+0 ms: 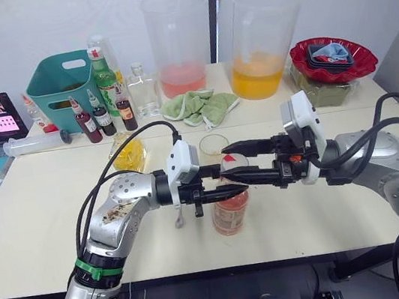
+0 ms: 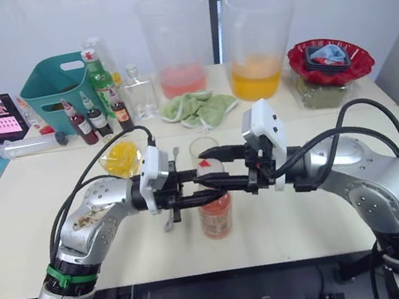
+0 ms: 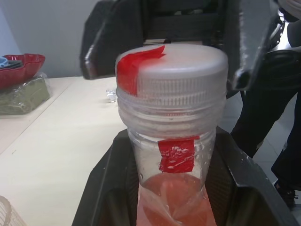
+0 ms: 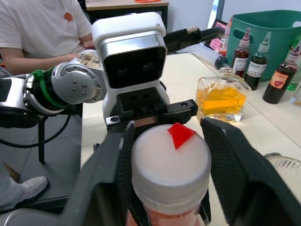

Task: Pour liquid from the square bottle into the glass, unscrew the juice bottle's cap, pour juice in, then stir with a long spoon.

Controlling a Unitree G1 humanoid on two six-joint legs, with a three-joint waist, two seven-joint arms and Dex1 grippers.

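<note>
Your left gripper (image 1: 230, 188) is clamped on the neck of the juice bottle (image 1: 229, 209), which stands upright on the table (image 1: 36, 221) between both grippers. Your right gripper (image 4: 167, 155) straddles the cap (image 4: 170, 155), its fingers spread either side; contact is unclear. The glass (image 1: 213, 146) stands just beyond the grippers, the square bottle (image 4: 221, 98) beside your left arm.

ribbed white plastic cap (image 3: 173, 70), clear plastic juice bottle (image 1: 230, 209)

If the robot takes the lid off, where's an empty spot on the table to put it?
Bare tabletop lies on the left arm's side, and more in front of the right arm. The back edge is crowded: green basket, small bottles, cloth, pitchers.
</note>
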